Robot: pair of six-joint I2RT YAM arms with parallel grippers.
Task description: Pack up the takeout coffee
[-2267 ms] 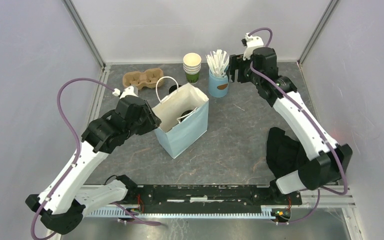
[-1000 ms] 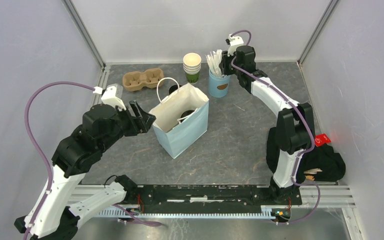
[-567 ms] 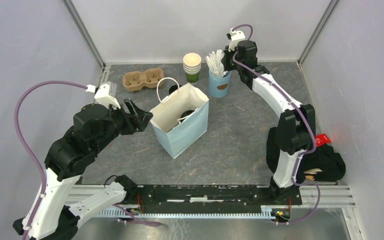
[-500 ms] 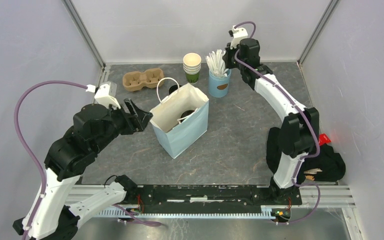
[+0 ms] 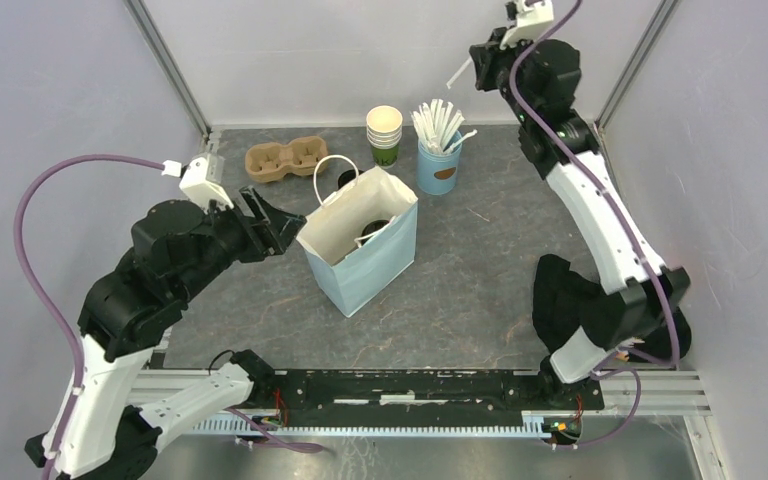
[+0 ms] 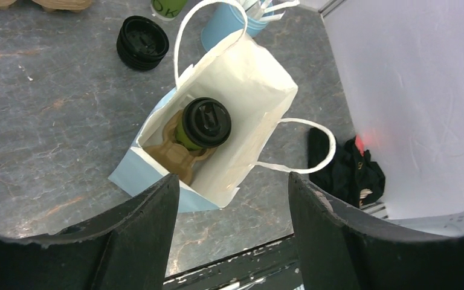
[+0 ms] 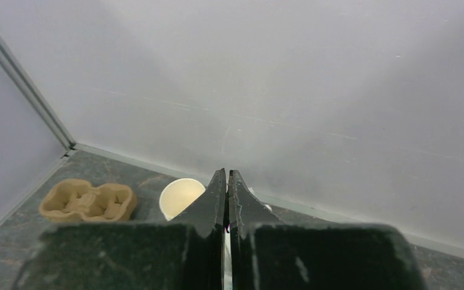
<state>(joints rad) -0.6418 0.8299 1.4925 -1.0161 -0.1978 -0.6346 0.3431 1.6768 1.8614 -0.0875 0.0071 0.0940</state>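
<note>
The green paper cup with round black plastic lid [image 6: 205, 122] stood inside the pale-blue paper bag [image 6: 260, 90], midway between the side edges of the table [image 5: 480, 280]: essentially packed. The left gripper [image 6: 232, 178] gaped empty; the right gripper [image 7: 227, 181] pinched a thin white straw [image 5: 457, 73], probably left to add.

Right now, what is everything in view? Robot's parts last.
paper bag: one, light blue, white inside, upright mid-table
takeout coffee: one, green, black lid, inside the bag
bagged carrier: one, brown, under the coffee
spare carrier: one, brown, back left
stacked cups: one stack, cream rims, back centre
blue holder: one, back, holding white sticks
black lids: one stack, behind the bag
black cloth: one, right side
left fingers: two, black, open
right fingers: two, black, shut on a single stick, high at the back
</note>
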